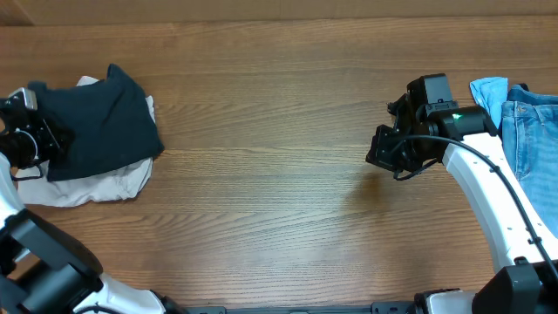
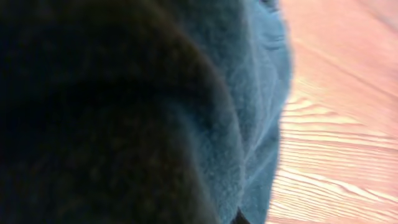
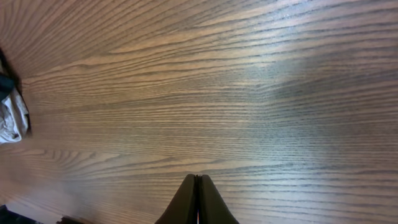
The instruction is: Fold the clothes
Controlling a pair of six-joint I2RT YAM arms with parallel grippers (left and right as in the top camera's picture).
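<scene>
The clothes, a dark navy T-shirt, lie bunched at the table's far left on top of a pale garment. My left gripper sits at the shirt's left edge, shut on the cloth. The shirt's fabric fills about the left two thirds of the left wrist view and hides the fingers. My right gripper hangs over bare wood right of centre, far from the shirt. Its fingers are pressed together with nothing between them.
Cream-white shorts lie under the shirt and stick out at its front and right; the right wrist view catches their edge. Blue denim jeans lie at the right edge. Wooden tabletop spans between.
</scene>
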